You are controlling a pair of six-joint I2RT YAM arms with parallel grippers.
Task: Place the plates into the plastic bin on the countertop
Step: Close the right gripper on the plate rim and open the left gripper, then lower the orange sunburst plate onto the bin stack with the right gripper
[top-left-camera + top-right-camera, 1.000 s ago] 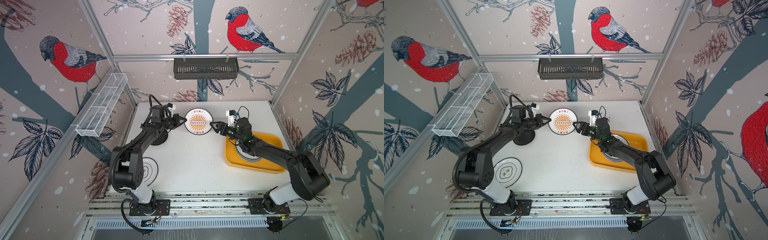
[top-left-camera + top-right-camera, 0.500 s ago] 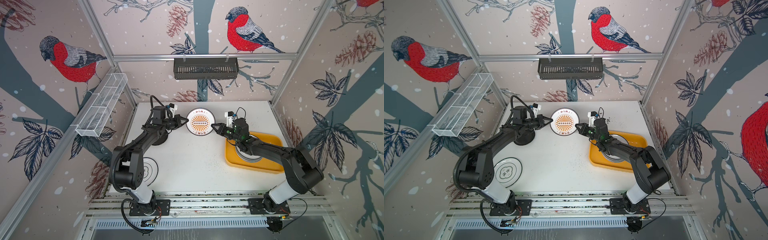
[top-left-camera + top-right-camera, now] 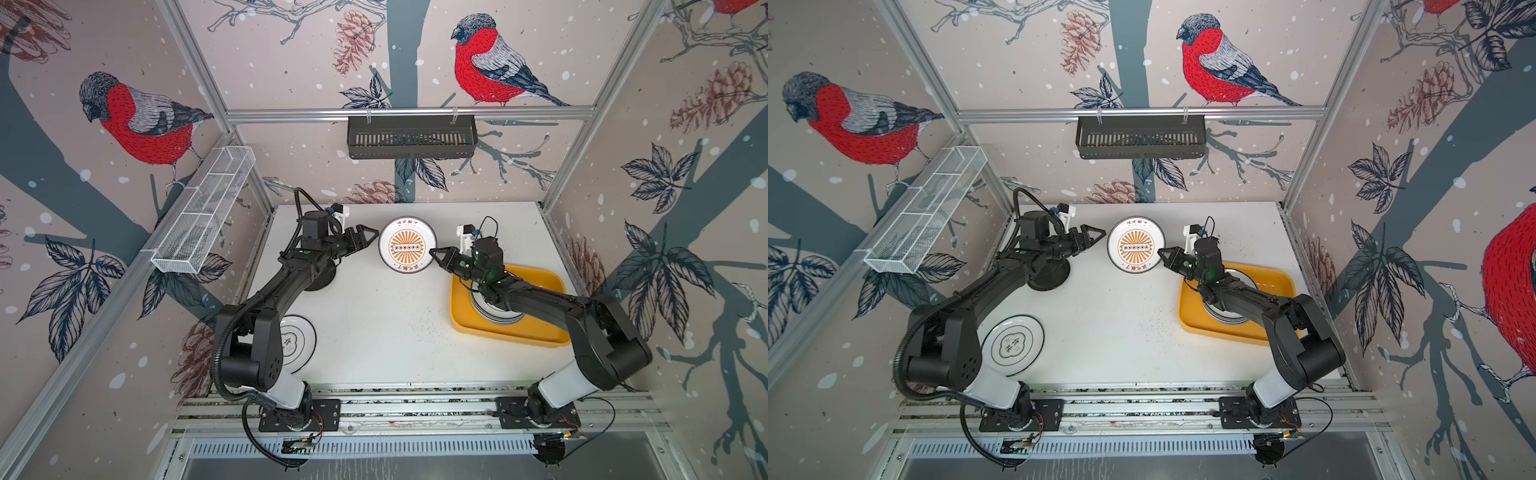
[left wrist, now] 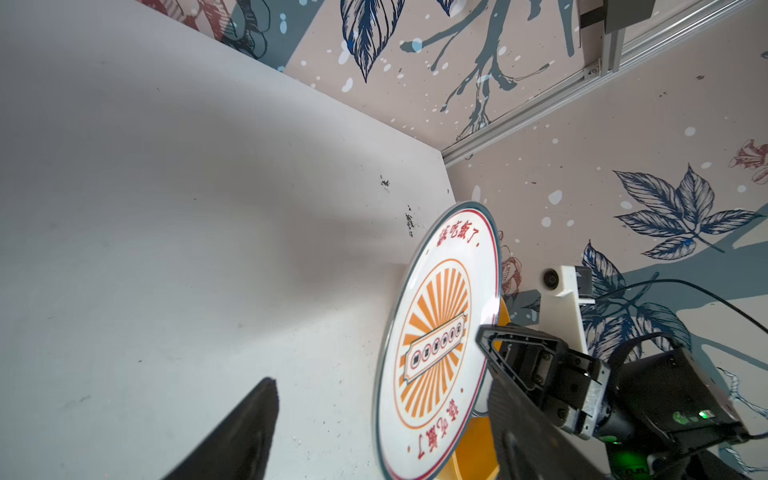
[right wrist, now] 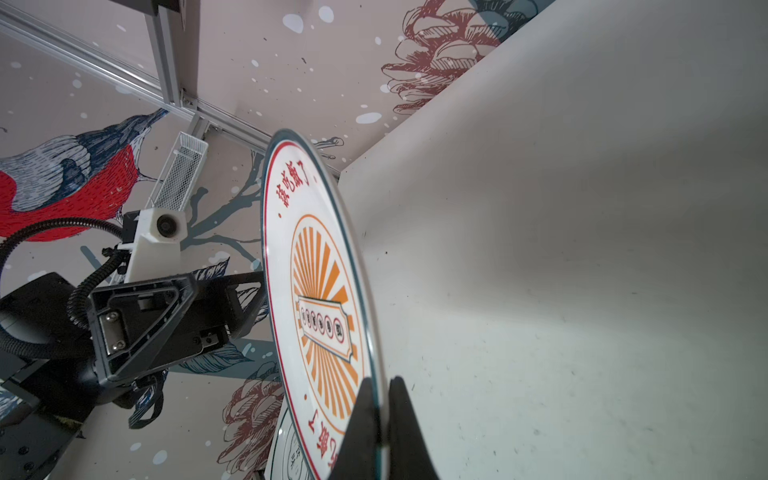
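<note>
- Bird-and-pinecone wallpaper is seen on the walls around a white, speckled desk [image 3: 374,324] edged in aluminium.
- A sunburst plate [image 3: 407,246] is held over the far middle of the desk, face up and roughly level. It is judged to be lifted clear of the surface.
- The right fingers [image 5: 363,428] are clenched on this plate; its rim is seen pinched between them in the right wrist view.
- The left fingers [image 3: 365,230] are spread wide and released, just beside the opposite rim. No contact with the plate can be made out.
- A yellow bin [image 3: 459,307] is set on the right side of the desk, just to the right of the right fingers. A stack of plates [image 3: 494,318] is already in it, partly hidden under the right arm.
- From the right fingers the plate reaches out to the left, away from the bin. The coming move is therefore judged to be a return of the left fingers to the plate's left rim, with the plate still over the middle of the desk.
- The right arm is nearer the bin and is the only one with a hold.
- With one rim pinched, a droop of the free edge is to be watched for.
- A flower plate [image 3: 1012,341] and a black plate [image 3: 1054,280] are left on the left side, not yet binned.
</note>
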